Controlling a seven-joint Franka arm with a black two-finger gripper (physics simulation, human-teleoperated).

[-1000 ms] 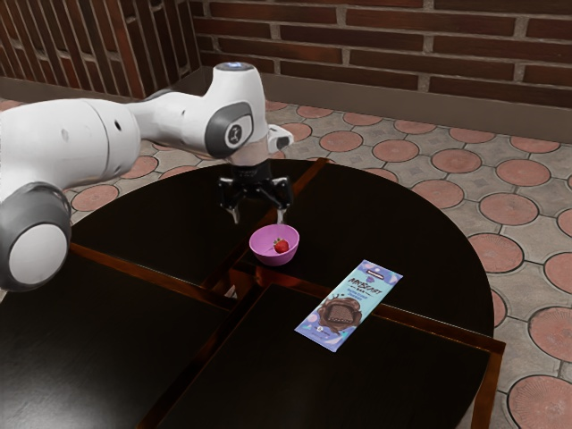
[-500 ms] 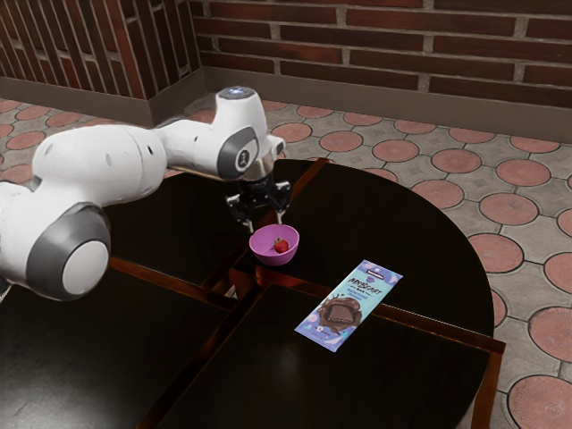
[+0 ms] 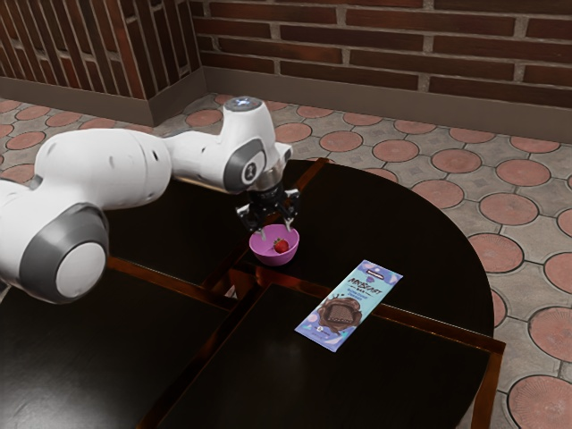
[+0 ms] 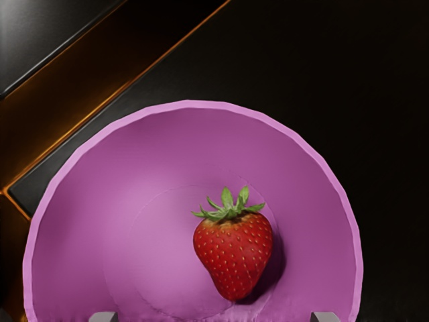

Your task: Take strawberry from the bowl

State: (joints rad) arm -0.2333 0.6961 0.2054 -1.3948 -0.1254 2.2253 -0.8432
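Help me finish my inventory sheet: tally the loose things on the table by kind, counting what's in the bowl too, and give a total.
Pink bowl: 1
Strawberry, in the bowl: 1
Wrapped chocolate bar: 1
Total: 3

1. Exterior view: white arm entering from nine o'clock, reaching toward three.
2. Wrist bending down, leaning toward five o'clock.
3. Black gripper pointing between five and six o'clock; fingers standing open, spread apart.
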